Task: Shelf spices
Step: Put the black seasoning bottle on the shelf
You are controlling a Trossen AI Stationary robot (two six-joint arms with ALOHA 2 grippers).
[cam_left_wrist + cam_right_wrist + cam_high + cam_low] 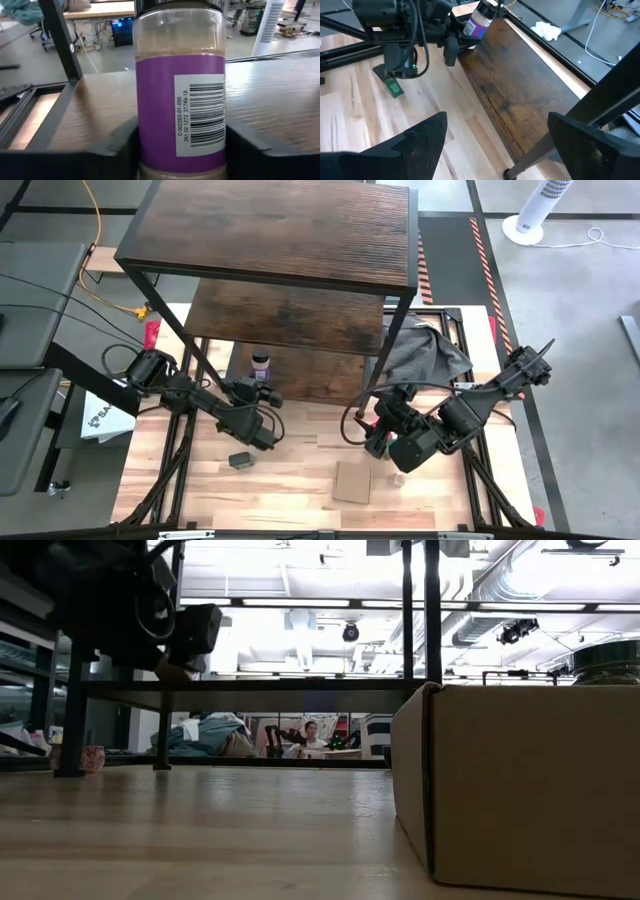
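Two arms at the shelf [300, 240], and I count three spice containers in sight. Left gripper [258, 383] is letting go of the purple-labelled spice jar [180, 95] upright on the lowest board; a green-lidded spice [240, 460] lies on the table behind it. Right gripper [378, 442] hangs wide open, empty, a small pale spice [397, 478] just beside it.

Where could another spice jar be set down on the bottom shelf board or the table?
The bottom board is bare from the purple-labelled jar to the front leg. The tabletop is free between the green-lidded container and the cardboard square. It is crowded round the left gripper, letting go of the jar, and beside the open right gripper.
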